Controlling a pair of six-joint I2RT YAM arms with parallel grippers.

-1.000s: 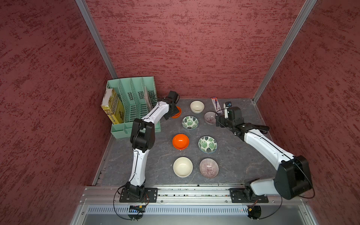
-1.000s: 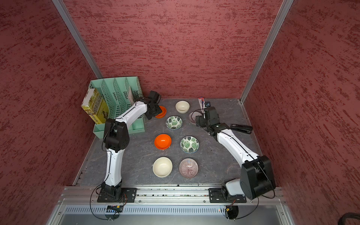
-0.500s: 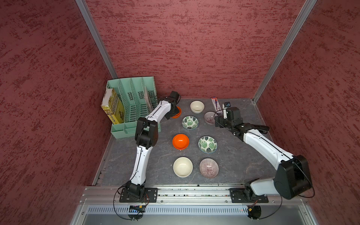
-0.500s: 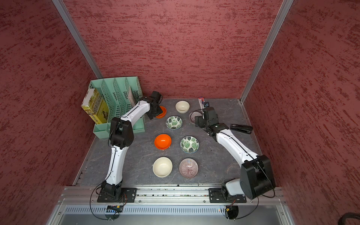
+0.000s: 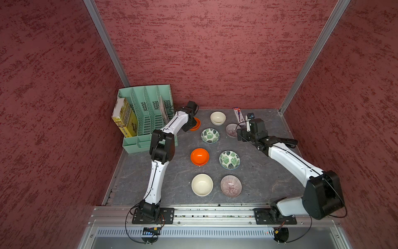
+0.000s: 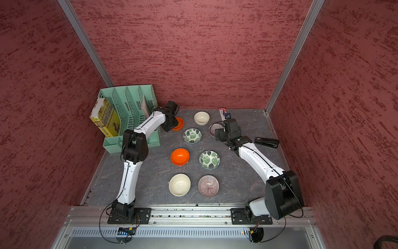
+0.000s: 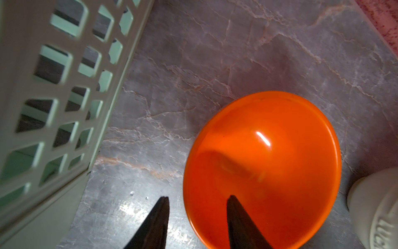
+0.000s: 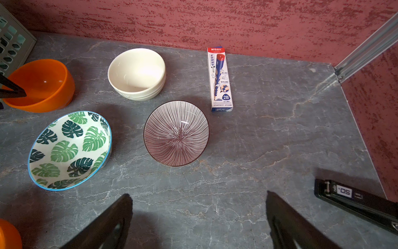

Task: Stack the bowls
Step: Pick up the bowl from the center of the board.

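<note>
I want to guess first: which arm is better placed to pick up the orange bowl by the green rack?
Left, I think. The left tool straddles the rim of that orange bowl, one finger inside, one outside. The right tool hangs open near the purple bowl, farther away.

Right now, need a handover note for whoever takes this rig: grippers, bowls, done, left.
Left gripper: open, jaws astride the rim of the far orange bowl, not clamped.
Right gripper: open, empty, near the far purple bowl, not touching it.
Others, each standing alone: far cream bowl, far leaf-print bowl, near orange bowl, near leaf-print bowl, near cream bowl, near purple bowl.
Done: nothing stacked.
Left: all the stacking, probably by matching pairs.
</note>
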